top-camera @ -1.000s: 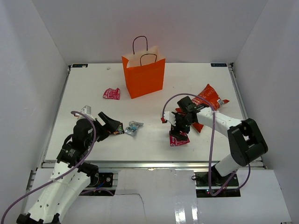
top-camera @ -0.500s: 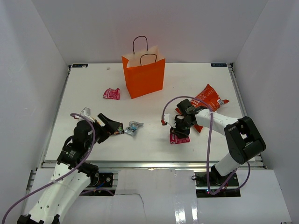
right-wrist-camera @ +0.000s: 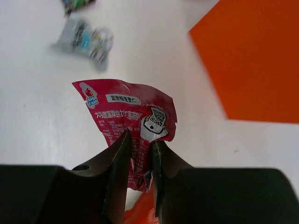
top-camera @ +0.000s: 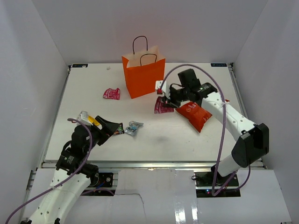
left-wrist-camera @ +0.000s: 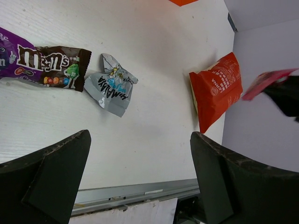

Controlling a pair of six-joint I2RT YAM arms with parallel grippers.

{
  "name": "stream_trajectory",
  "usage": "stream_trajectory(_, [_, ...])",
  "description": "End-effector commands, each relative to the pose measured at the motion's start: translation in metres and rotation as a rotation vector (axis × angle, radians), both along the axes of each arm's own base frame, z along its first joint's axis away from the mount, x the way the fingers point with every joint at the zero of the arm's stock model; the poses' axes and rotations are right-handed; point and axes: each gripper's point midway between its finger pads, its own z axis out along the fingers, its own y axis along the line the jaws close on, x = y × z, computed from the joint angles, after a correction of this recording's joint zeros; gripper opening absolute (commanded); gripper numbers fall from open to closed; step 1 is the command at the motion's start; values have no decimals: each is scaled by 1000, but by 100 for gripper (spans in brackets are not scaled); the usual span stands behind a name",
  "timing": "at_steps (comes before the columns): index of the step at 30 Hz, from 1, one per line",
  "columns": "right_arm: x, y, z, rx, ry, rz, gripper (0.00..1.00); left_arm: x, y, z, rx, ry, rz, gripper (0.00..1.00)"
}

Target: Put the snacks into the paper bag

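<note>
The right hand point(right-wrist-camera: 138, 140) is clamped on a pink packet point(right-wrist-camera: 126, 112), which hangs clear of the counter point(top-camera: 154, 140). The bag point(top-camera: 144, 77) stands just beside the hand, to its left. The step in hand is the carry. Next, the hand probably has to rise over the bag's rim before letting go. The left hand point(top-camera: 108, 126) hovers with its fingers apart, and a purple packet point(left-wrist-camera: 44, 63) and a silver packet point(left-wrist-camera: 112, 86) lie just ahead of it. A second ago the right hand was down at the counter, well short of the bag; it has since lifted the packet across.
</note>
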Motion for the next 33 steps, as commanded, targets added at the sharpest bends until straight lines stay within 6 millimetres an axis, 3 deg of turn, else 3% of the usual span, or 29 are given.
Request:
stream_trajectory(1, [18, 28, 85, 173, -94, 9, 10, -1, -2, -2, -26, 24, 5, 98])
stream_trajectory(2, [31, 35, 96, 194, -118, -10, 9, -2, -2, -3, -32, 31, 9, 98])
stream_trajectory(3, [42, 41, 133, 249, -183, -19, 9, -1, -2, -3, -35, 35, 11, 98])
stream_trajectory(4, [54, 47, 139, 266, -174, -47, 9, -1, -3, -4, -37, 44, 14, 98])
stream_trajectory(5, [64, 52, 156, 301, -208, -62, 9, -1, -3, -5, -38, 46, 15, 98])
stream_trajectory(6, [72, 55, 193, 357, -273, -73, 10, -2, -6, -5, -46, 51, -1, 98])
stream_trajectory(8, [93, 62, 211, 406, -282, -129, 10, -4, -8, -5, -54, 58, -11, 98])
stream_trajectory(9, [101, 61, 249, 471, -357, -143, 10, -4, -8, -5, -56, 61, -12, 98])
stream_trajectory(10, [113, 66, 250, 484, -356, -159, 10, -4, -8, -5, -56, 59, -11, 98])
stream_trajectory(12, [125, 64, 282, 548, -432, -195, 10, -4, -7, -5, -56, 61, -6, 98])
stream_trajectory(15, [142, 63, 300, 610, -515, -234, 8, -4, -6, -6, -57, 64, 1, 98])
stream_trajectory(21, [179, 56, 306, 649, -598, -314, 8, 0, -7, -6, -49, 79, 5, 98])
stream_trajectory(27, [220, 59, 270, 629, -604, -344, 10, 0, -9, -6, -53, 87, -1, 98])
stream_trajectory(33, [234, 64, 236, 594, -554, -337, 12, -3, -8, -6, -68, 83, 5, 98])
